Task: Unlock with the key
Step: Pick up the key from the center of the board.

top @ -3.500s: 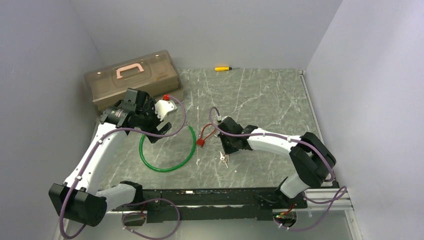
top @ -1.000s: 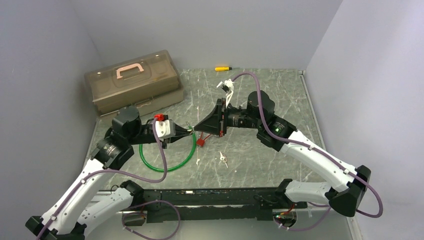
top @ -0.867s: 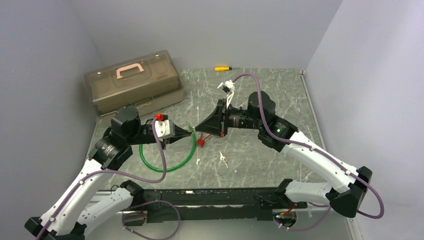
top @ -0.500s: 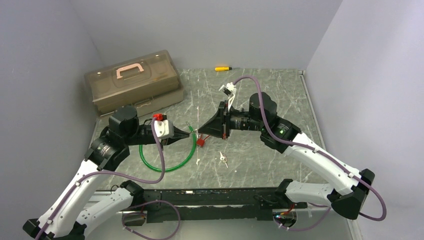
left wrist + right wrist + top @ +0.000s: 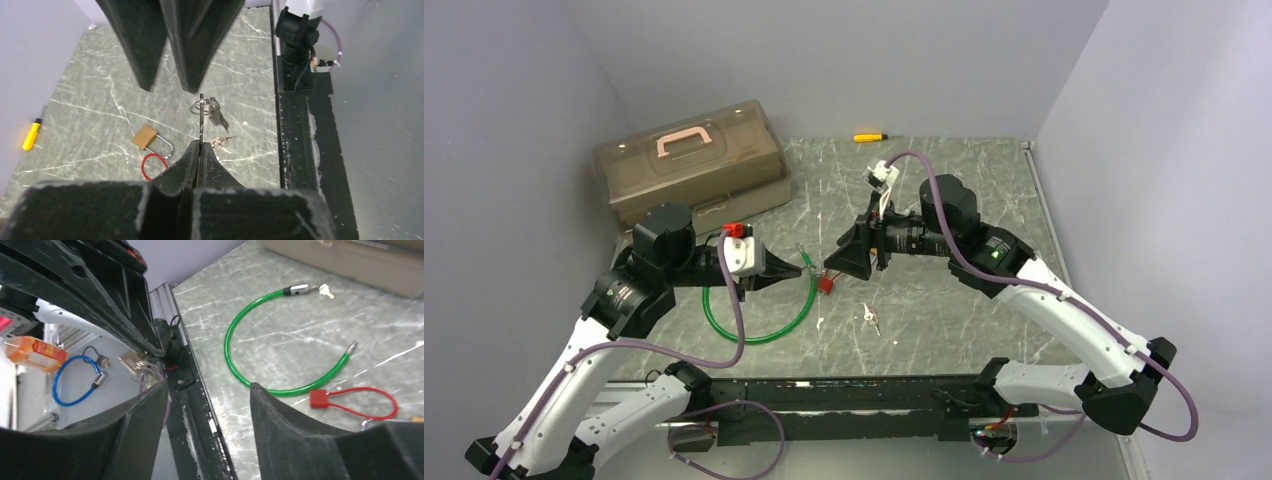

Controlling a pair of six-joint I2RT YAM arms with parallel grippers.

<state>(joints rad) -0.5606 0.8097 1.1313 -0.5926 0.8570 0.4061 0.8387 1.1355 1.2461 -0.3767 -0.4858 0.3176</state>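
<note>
Pinching the key (image 5: 200,127) between the pressed-together fingertips of my left gripper (image 5: 200,148), I hold it clear of the table (image 5: 944,200); in the left wrist view it shows edge-on, its long axis in line with my fingers, the far end toward 12 o'clock; a key ring (image 5: 203,106) with further keys hangs off that end; from above, the same axis runs level toward 3 o'clock, straight at my right gripper (image 5: 209,385); that one faces back toward 9 o'clock, its jaws spread with nothing between them, the tips near the key's far end; below, in the left wrist view, a brass padlock (image 5: 145,137) lies at 8 o'clock of the key, a red cable lock (image 5: 826,284) just beside it; from above, loose keys (image 5: 870,318) lie at 5 o'clock of the key; the green cable lock (image 5: 759,335) curls at 6 o'clock of my left gripper.
</note>
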